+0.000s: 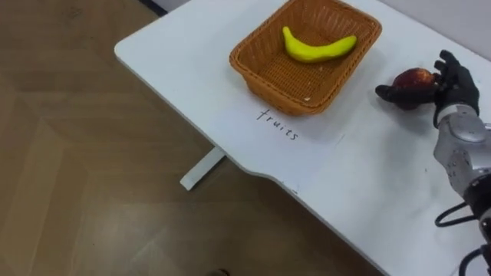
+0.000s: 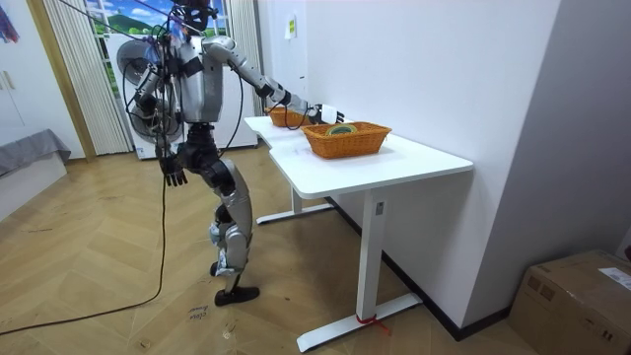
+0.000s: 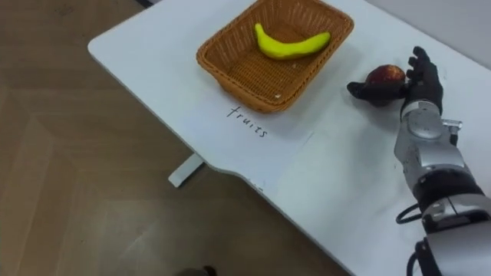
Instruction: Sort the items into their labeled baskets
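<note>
My right hand (image 1: 454,83) is open round the apple (image 1: 414,78), just right of the basket (image 1: 249,67) holding a banana (image 1: 318,47); "fruits" label (image 1: 278,124) handwritten on the tabletop (image 1: 176,46).

The white table (image 1: 360,184) carries a wicker basket (image 1: 265,86), with a red apple (image 1: 413,78) just beside it.

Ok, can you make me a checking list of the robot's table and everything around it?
Surface: white table, mostly bare.
Job's things: banana lying in wicker basket; red apple outside it, not yet held; second basket nearer the room camera.
Clutter: nothing seen.
Robot hands: right robot hand open round the apple; left robot hand hangs by its side.
Cables: nothing seen besides the robot's own.
Surroundings: wood floor, cardboard box.
</note>
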Robot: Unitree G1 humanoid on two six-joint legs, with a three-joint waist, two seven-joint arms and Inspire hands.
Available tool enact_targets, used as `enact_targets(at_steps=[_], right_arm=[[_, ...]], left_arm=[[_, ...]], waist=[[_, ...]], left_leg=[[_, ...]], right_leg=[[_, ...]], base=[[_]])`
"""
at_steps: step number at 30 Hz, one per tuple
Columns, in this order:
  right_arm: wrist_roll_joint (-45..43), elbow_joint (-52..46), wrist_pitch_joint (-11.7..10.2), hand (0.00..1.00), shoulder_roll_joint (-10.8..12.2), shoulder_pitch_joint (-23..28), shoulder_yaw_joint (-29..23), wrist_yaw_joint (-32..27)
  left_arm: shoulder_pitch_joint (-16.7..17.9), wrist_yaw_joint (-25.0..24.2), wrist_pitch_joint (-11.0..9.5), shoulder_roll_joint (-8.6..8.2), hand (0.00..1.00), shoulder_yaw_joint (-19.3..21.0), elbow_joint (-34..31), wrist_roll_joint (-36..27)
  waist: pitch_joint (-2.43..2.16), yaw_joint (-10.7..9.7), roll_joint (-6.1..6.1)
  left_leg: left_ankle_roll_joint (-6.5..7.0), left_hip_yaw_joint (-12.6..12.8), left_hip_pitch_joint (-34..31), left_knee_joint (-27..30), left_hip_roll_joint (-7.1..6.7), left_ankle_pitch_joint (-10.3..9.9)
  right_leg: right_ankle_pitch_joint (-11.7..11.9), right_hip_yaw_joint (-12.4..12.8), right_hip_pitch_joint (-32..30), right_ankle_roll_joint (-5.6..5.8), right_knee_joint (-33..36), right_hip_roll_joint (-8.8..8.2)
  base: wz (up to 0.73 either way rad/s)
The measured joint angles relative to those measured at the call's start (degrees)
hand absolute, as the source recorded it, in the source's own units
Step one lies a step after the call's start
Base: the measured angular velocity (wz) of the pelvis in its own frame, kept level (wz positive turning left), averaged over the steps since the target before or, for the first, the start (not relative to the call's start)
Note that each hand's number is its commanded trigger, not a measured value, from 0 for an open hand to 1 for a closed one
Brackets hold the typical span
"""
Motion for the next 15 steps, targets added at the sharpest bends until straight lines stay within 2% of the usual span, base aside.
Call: enact_targets(at_steps=[1, 2, 5, 10, 12, 15], right_arm=[[0.0, 0.0, -0.2, 0.0, -0.4, 0.0, 0.0, 0.0], [0.0, 0.0, -0.4, 0.0, -0.7, -0.2, 0.0, 0.2], [0.0, 0.2, -0.7, 0.0, -1.3, -0.6, 0.0, 1.0], [-2.4, 0.8, -2.1, 0.0, -1.3, -1.8, -0.1, 0.8], [-3.4, 0.9, -2.3, 0.0, -1.3, -2.8, -0.1, 0.6], [-5.0, 0.8, -2.9, 0.0, -1.3, -2.9, 0.3, -0.2]], left_arm=[[-0.5, 0.1, 0.1, 0.0, 0.0, -0.4, 0.0, 0.0], [-0.9, 0.1, 0.1, -0.04, 0.0, -0.8, 0.0, 0.0], [-1.2, 0.7, 0.1, -0.52, 0.0, -1.4, 0.0, -0.2], [-3.0, 2.7, 0.2, -1.87, 0.0, -3.1, 1.1, -2.4], [-3.5, 3.2, 0.1, -2.27, 0.0, -3.5, 0.9, -2.4], [-4.2, 4.4, 0.1, -2.33, 0.0, -3.7, 0.8, -2.4]], waist=[[0.16, 0.1, 0.24], [0.2, 0.1, 0.31], [0.29, 0.0, 0.47], [0.69, 0.3, 1.07], [0.87, 0.2, 1.49], [0.8, 0.4, 1.61]], left_leg=[[0.0, 0.1, -0.3, 0.2, 0.04, 0.0], [0.0, 0.2, -0.9, 0.4, 0.02, 0.0], [0.06, 0.3, -1.6, 0.4, 0.05, 0.2], [0.17, 1.1, -1.8, -0.5, 0.05, 0.7], [0.24, 1.7, -2.0, -0.9, 0.1, 1.0], [0.3, 2.6, -2.2, -1.2, 0.13, 1.2]], right_leg=[[-0.1, 0.0, -0.3, -0.01, 0.2, -0.11], [-0.3, 0.0, -1.0, -0.05, 0.8, -0.61], [-0.3, 0.1, -1.9, -0.03, 0.9, -0.62], [0.0, 1.2, -3.4, 0.2, 1.0, -0.65], [0.5, 1.8, -3.7, -0.16, 1.1, -0.6], [0.4, 2.9, -4.9, -0.18, 1.9, -0.82]], base=[[0.0], [0.0], [-0.01], [-0.09], [-0.17], [-0.15]])
